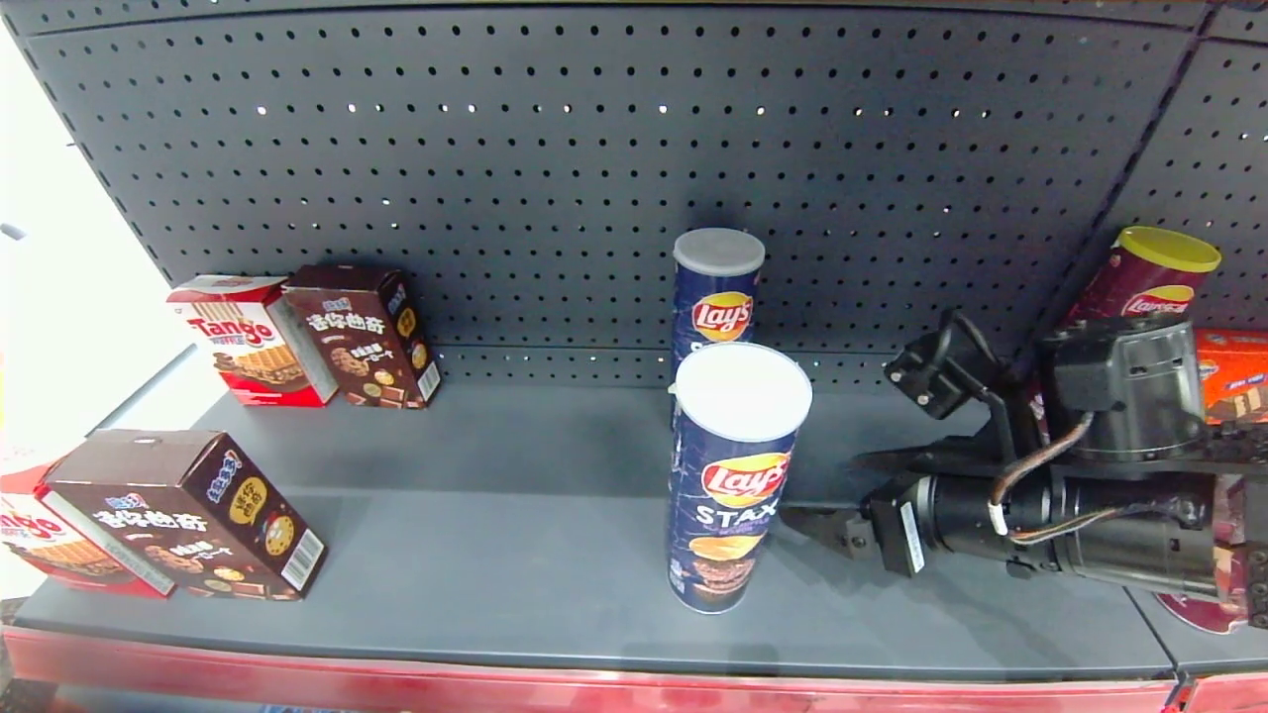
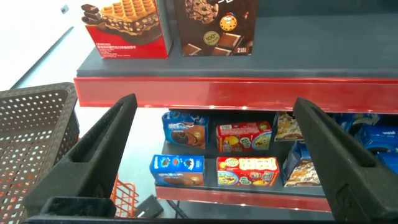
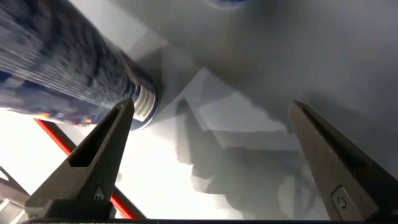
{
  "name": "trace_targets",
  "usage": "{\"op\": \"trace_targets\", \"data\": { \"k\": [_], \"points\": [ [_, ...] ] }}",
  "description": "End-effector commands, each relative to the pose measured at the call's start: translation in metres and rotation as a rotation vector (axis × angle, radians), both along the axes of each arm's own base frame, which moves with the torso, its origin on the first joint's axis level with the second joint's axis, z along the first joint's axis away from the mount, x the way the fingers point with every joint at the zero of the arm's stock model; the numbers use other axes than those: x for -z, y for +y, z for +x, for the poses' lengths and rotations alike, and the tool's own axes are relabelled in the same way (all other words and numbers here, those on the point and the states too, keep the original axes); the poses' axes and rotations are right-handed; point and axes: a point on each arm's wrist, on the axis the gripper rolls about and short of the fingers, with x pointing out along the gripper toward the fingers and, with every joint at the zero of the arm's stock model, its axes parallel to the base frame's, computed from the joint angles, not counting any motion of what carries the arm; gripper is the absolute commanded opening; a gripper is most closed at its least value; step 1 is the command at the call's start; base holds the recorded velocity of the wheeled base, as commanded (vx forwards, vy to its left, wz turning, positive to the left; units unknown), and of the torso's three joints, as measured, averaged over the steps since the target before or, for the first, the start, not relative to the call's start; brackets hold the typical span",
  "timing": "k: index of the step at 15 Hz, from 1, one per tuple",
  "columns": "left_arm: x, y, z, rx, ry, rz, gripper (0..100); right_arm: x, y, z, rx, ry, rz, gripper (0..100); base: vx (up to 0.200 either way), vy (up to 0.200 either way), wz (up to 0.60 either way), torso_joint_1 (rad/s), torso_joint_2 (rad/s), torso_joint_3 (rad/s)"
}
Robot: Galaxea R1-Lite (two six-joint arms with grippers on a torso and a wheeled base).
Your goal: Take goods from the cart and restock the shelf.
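Two blue chip cans stand on the grey shelf (image 1: pixel 515 515). The front can (image 1: pixel 738 475) has a white lid, and the back can (image 1: pixel 718 292) stands right behind it near the pegboard. My right gripper (image 1: pixel 842 490) lies low over the shelf just right of the front can, open, with nothing between its fingers and a small gap to the can. The right wrist view has the same can (image 3: pixel 62 62) beside one finger of the open right gripper (image 3: pixel 212 106). My left gripper (image 2: pixel 214 102) is open and empty below the shelf front, beside the brown perforated cart basket (image 2: pixel 31 137).
A red wafer box (image 1: pixel 253 342) and a brown cookie box (image 1: pixel 367 332) stand at the back left. Another brown box (image 1: pixel 188 510) and a red box (image 1: pixel 50 545) sit at the front left. A maroon can (image 1: pixel 1149 277) and an orange box (image 1: pixel 1233 371) are behind the right arm.
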Motion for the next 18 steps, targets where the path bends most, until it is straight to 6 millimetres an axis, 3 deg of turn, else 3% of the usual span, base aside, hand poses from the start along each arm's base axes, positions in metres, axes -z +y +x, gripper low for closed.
{"op": "trace_targets", "data": {
  "k": [1,5,10,15,18],
  "points": [
    [0.0,0.0,0.0,-0.001,0.0,0.0,100,-0.02,-0.012,-0.012,0.014,-0.065,0.046,100,0.0,0.0,0.0,0.0,0.0,0.0],
    [0.0,0.0,0.0,-0.001,0.0,0.0,100,-0.053,-0.034,-0.04,0.026,-0.184,0.133,100,0.0,0.0,0.0,0.0,0.0,0.0],
    [0.0,0.0,0.0,0.002,0.002,0.001,100,-0.078,-0.071,-0.08,0.073,-0.318,0.217,100,0.0,0.0,0.0,0.0,0.0,0.0],
    [0.0,-0.001,0.0,0.024,0.001,-0.002,100,-0.088,-0.107,-0.125,0.146,-0.453,0.28,100,0.0,0.0,0.0,0.0,0.0,0.0],
    [0.0,-0.001,0.0,0.024,0.0,-0.002,100,-0.07,-0.128,-0.154,0.231,-0.507,0.278,100,0.0,0.0,0.0,0.0,0.0,0.0]
  ]
}}
